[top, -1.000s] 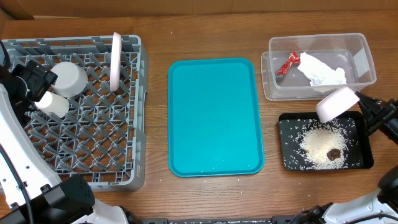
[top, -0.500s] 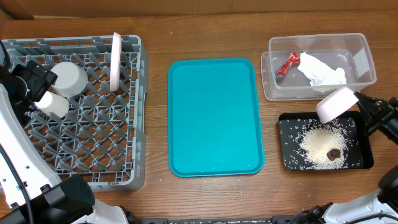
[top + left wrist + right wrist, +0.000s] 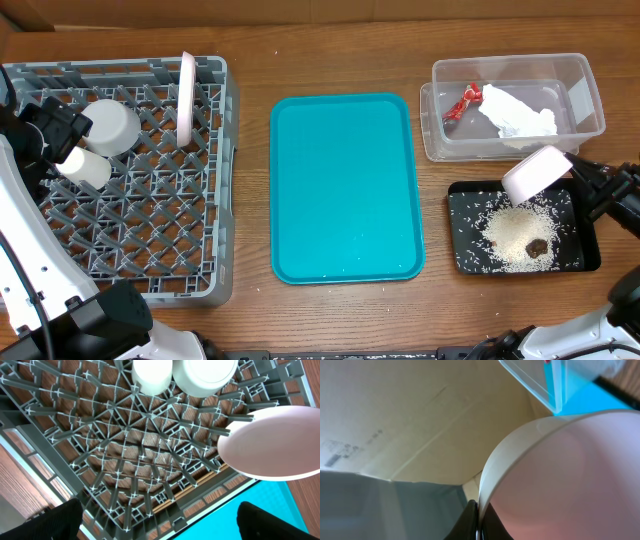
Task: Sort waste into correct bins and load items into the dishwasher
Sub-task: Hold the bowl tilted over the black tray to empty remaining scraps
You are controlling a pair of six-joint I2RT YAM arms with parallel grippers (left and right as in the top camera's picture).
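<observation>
Nudged left and lower than a moment ago: bowl (image 3: 537, 172), tipped over black tray (image 3: 465, 195), rim pinched in right hand (image 3: 578, 172); rack (image 3: 150, 230) far left, beside wide-open left hand (image 3: 165, 520).

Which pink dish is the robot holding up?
The pink bowl on the right, tilted above the black tray of rice, held by the right pincer. The other pink dish, a plate, stands on edge in the gray rack.
</observation>
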